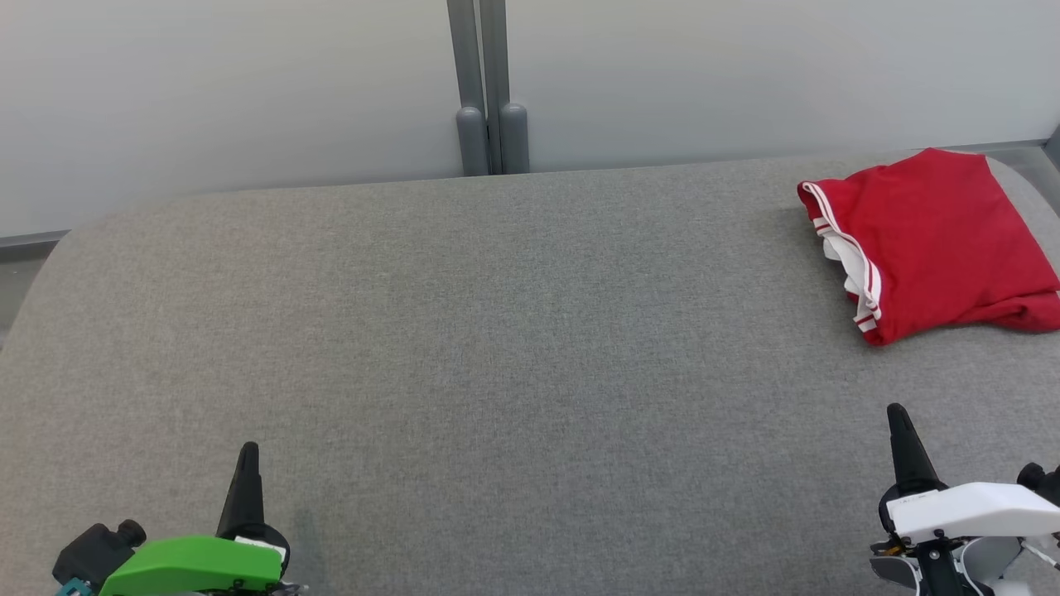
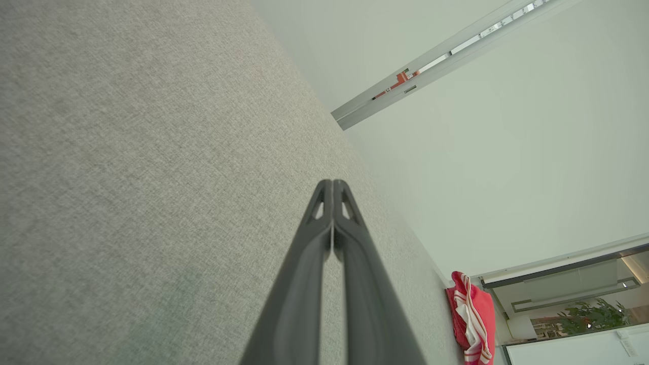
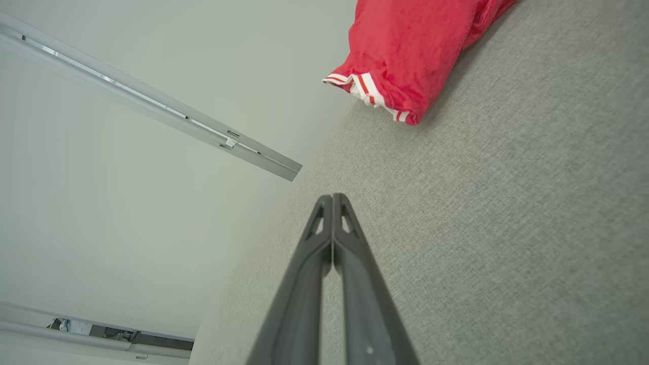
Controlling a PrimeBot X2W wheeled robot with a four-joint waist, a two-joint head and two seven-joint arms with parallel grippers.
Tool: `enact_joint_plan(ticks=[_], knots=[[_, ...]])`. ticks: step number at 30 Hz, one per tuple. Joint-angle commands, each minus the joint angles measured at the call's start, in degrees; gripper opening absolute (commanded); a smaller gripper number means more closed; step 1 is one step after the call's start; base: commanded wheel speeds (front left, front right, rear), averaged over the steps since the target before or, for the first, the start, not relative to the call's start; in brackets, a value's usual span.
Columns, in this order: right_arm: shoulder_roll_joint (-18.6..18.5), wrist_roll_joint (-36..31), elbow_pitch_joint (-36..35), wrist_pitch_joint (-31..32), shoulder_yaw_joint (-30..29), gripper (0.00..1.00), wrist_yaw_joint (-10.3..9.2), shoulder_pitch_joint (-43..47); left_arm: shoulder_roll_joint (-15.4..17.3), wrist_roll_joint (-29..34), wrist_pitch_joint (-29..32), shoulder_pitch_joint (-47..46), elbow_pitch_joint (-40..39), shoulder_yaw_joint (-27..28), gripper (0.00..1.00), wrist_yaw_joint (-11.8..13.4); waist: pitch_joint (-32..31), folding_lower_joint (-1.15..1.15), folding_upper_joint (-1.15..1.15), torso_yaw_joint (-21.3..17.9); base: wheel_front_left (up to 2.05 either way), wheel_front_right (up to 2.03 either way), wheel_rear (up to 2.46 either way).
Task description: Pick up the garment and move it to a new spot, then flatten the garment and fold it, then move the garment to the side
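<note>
A red garment (image 1: pixel 936 240) with white-striped trim lies folded at the far right of the grey fabric table (image 1: pixel 497 348), close to its back edge. It also appears small in the left wrist view (image 2: pixel 471 317) and near the top in the right wrist view (image 3: pixel 410 50). My left gripper (image 1: pixel 248 454) rests at the lower left, shut with nothing in it, its tips meeting (image 2: pixel 332 183). Low on the right sits my right gripper (image 1: pixel 898 414), also shut and empty (image 3: pixel 332 197), well short of the garment.
A pale wall with a grey vertical post (image 1: pixel 489 91) runs behind the table. The table's back corners are rounded. A plant (image 2: pixel 590 317) and a window area lie beyond the garment in the left wrist view.
</note>
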Motion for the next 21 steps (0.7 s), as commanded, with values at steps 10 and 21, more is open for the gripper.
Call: enact_joint_plan(ticks=[10, 21], knots=[[-0.43, 7.66, -0.09, 1.92, 0.39, 0.0, -0.03, -2.04, 0.21, -6.71, 1.71, -2.5, -0.77, 1.16, 0.0, -0.4, 0.08, 0.0, 0.0, -0.04, 0.0, 0.0, 0.0], [-0.46, 14.2, 0.17, 3.43, 0.69, 0.0, -0.02, -3.04, 0.24, -12.56, 3.27, -3.48, -0.9, 1.96, 0.0, -0.55, 0.16, 0.0, 0.0, -0.08, 0.0, 0.0, 0.0]])
